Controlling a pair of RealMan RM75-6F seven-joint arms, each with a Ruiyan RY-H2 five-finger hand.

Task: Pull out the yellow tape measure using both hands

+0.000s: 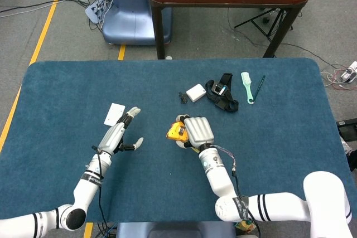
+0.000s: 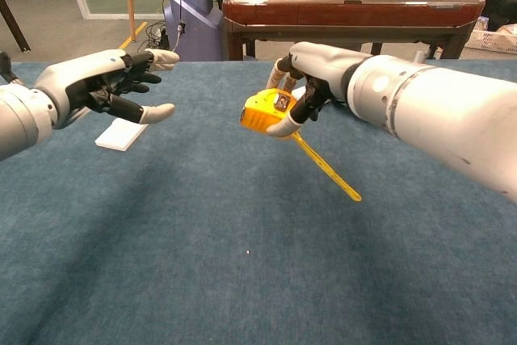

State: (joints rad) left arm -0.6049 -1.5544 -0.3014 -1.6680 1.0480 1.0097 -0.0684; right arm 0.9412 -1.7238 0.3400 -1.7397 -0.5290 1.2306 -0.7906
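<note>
My right hand (image 1: 198, 131) (image 2: 311, 74) grips the yellow tape measure (image 1: 178, 131) (image 2: 267, 113) and holds it in the air above the middle of the blue table. A short length of yellow blade (image 2: 326, 169) hangs out of the case, slanting down to the right. My left hand (image 1: 123, 132) (image 2: 111, 84) is open with fingers spread, palm facing the tape measure, a hand's width to its left and not touching it.
A white flat box (image 1: 115, 114) (image 2: 123, 132) lies on the table (image 1: 279, 137) under my left hand. Behind the tape measure lie a small white box (image 1: 196, 92), a black strap (image 1: 221, 94), a green comb (image 1: 246, 86) and a pen (image 1: 259, 87). A wooden table (image 2: 347, 2) stands beyond.
</note>
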